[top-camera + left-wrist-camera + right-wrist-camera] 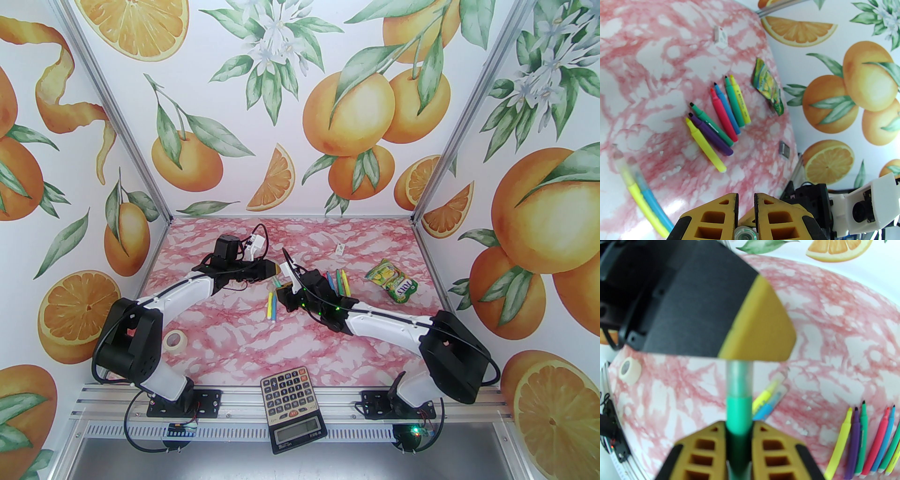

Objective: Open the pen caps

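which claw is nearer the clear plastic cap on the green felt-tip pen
Left. The left claw is shut on the clear plastic cap; the right claw grips the green felt-tip pen by its barrel.

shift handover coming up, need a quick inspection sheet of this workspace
surface: pink marbled table
job's things: green pen gripped at both ends, clear cap on; seven uncapped pens fanned; two capped pens apart
clutter: snack pouch, tape roll, calculator, small white tag
grippers: left gripper shut on clear cap; right gripper shut on green pen
cables: black cables along both arms, loops at the bases
surroundings: orange-print walls
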Controlling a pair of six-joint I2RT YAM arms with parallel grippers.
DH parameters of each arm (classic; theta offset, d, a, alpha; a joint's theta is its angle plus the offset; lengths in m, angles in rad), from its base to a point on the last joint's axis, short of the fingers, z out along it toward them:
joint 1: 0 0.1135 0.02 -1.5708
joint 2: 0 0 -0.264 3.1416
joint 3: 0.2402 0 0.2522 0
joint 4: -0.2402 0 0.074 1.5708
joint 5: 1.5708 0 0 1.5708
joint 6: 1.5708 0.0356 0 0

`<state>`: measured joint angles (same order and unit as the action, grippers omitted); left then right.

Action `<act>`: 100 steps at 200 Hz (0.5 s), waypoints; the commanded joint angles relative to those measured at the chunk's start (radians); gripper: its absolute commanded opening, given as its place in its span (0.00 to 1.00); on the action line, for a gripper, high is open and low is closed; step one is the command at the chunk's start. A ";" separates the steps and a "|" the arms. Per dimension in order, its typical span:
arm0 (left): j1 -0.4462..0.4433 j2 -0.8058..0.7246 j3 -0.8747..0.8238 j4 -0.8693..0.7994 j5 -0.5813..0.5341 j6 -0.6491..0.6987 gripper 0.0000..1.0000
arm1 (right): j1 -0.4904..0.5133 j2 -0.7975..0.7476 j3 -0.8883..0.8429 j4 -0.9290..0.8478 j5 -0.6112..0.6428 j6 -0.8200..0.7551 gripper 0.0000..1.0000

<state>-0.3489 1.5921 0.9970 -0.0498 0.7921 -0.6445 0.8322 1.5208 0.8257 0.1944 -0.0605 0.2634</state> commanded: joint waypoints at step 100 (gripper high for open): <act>0.105 -0.040 0.057 0.061 -0.139 -0.016 0.00 | 0.004 -0.027 -0.088 -0.148 -0.027 -0.060 0.00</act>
<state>-0.3351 1.5921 0.9970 -0.0654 0.8108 -0.6769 0.8318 1.5047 0.7998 0.2295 -0.0605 0.2302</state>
